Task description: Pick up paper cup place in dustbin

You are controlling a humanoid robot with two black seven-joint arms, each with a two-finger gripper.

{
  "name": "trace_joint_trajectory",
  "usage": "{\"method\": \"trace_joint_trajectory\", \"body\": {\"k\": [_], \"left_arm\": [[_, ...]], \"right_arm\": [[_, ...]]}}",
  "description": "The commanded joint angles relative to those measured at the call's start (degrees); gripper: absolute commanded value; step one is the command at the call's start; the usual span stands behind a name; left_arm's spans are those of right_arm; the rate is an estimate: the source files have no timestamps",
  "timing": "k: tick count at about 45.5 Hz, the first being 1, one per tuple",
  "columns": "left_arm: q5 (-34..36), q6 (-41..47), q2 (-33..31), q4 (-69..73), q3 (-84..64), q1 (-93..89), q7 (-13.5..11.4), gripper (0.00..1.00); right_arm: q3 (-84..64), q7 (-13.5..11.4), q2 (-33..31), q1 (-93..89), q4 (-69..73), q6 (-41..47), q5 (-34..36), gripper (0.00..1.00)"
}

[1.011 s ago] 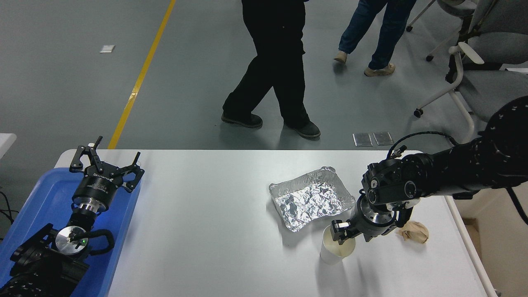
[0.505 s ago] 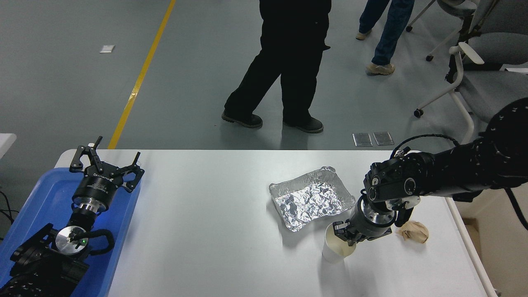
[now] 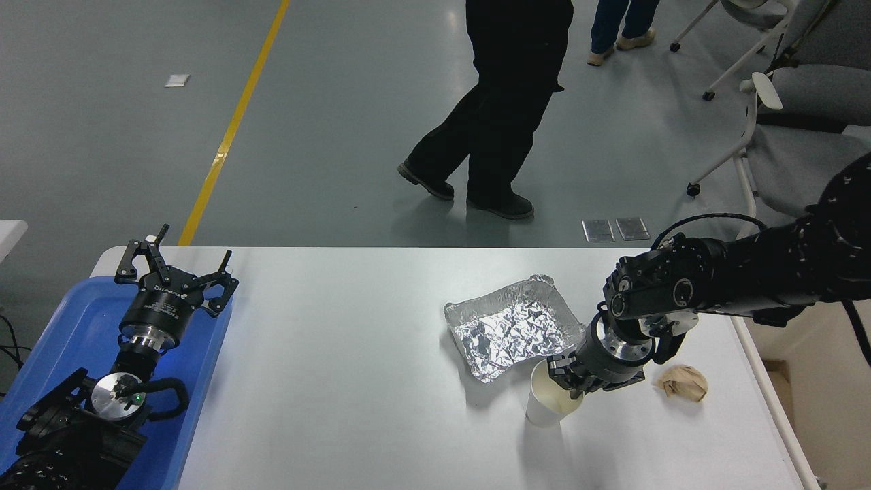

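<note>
The right hand [image 3: 568, 381] was positioned at the rim of the paper cup [image 3: 548, 405], with its fingers pinching the rim wall on the side nearest the arm; one finger appeared to sit inside the mouth and the other outside. A rim pinch of this kind suits a thin tapered cup, since the rolled edge stiffens the wall at that point.

The paper cup stood near the front right of the white surface [image 3: 340, 381], just beside the near corner of the crinkled foil tray [image 3: 514, 327] and apart from the crumpled brown paper ball [image 3: 682, 382] to its right. Its mouth faced up and leaned slightly toward the hand; its long axis ran close to vertical, tilted a little from upright. Whether the base rested on the surface or was just clear of it could not be determined.

The left hand [image 3: 175, 271] was parked over the blue plastic tray [image 3: 54, 340] at the lower left, with its fingers spread and holding nothing.

A pale dustbin was partly in view at the right edge. By judgement, the grasp step was in hand, with lift and transfer not yet done.
</note>
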Motion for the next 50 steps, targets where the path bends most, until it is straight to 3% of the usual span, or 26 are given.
{"method": "trace_joint_trajectory", "body": {"k": [1,7,29,50], "left_arm": [[0.0,0.0,0.0,0.0,0.0,0.0,0.1,0.99],[0.0,0.0,0.0,0.0,0.0,0.0,0.1,0.99],[0.0,0.0,0.0,0.0,0.0,0.0,0.1,0.99],[-0.1,0.0,0.0,0.0,-0.1,0.1,-0.1,0.99]], "right_arm": [[0.0,0.1,-6.2,9.6,3.8,10.2,2.6,0.00],[-0.1,0.1,-9.5,15.9,4.3,18.2,2.8,0.00],[-4.0,0.0,-13.8,30.4,5.6,18.2,5.4,0.00],[-8.5,-0.1,-16.0,31.6,5.4,18.2,5.2,0.00]]}}
